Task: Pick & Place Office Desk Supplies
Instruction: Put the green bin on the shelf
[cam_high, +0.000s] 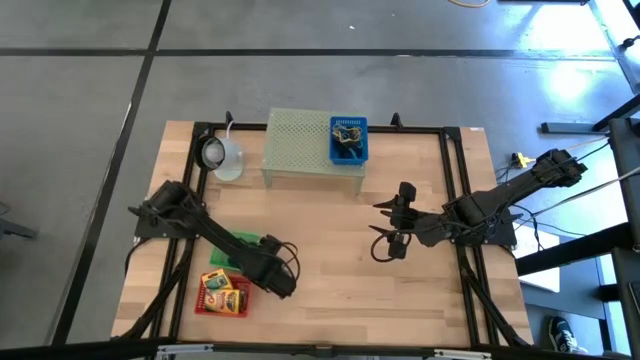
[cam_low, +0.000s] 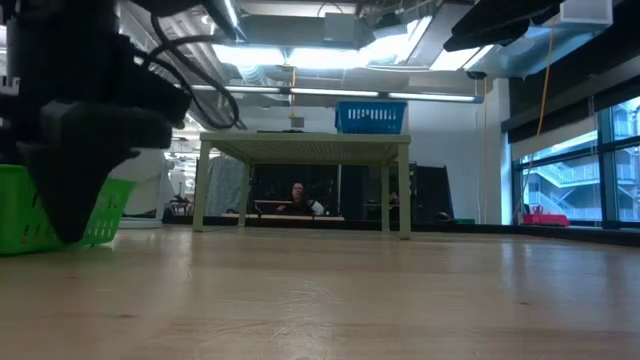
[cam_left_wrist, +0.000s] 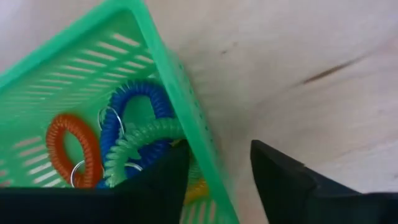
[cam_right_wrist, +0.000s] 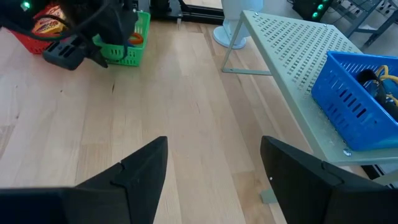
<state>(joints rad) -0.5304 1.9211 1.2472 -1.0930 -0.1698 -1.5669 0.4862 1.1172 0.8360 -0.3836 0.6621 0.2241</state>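
Observation:
A green basket (cam_high: 243, 243) stands on the table's near left part. In the left wrist view the green basket (cam_left_wrist: 74, 68) holds coiled loops: blue (cam_left_wrist: 134, 106), orange (cam_left_wrist: 65, 146) and pale green (cam_left_wrist: 137, 140). My left gripper (cam_high: 283, 270) is open at the basket's right side, one finger inside its wall (cam_left_wrist: 205, 155) and one outside. Two yellow printed boxes (cam_high: 222, 290) lie in a red basket (cam_high: 205, 303) just nearer. My right gripper (cam_high: 383, 228) hangs open over bare wood at mid table. My left gripper (cam_left_wrist: 219, 149) has its fingers on either side of the green basket's side wall (cam_left_wrist: 214, 186), coming down from above. The inner finger (cam_left_wrist: 165, 177) lies close against the wall. I cannot tell whether it touches.
A pale green mesh stand (cam_high: 300, 145) at the far edge carries a blue basket (cam_high: 348, 140) with small items. A white round lamp-like object (cam_high: 222, 155) stands left of it. Bare wood (cam_right_wrist: 186, 93) lies between the two grippers. A person sits in the room beyond the table (cam_low: 297, 195).

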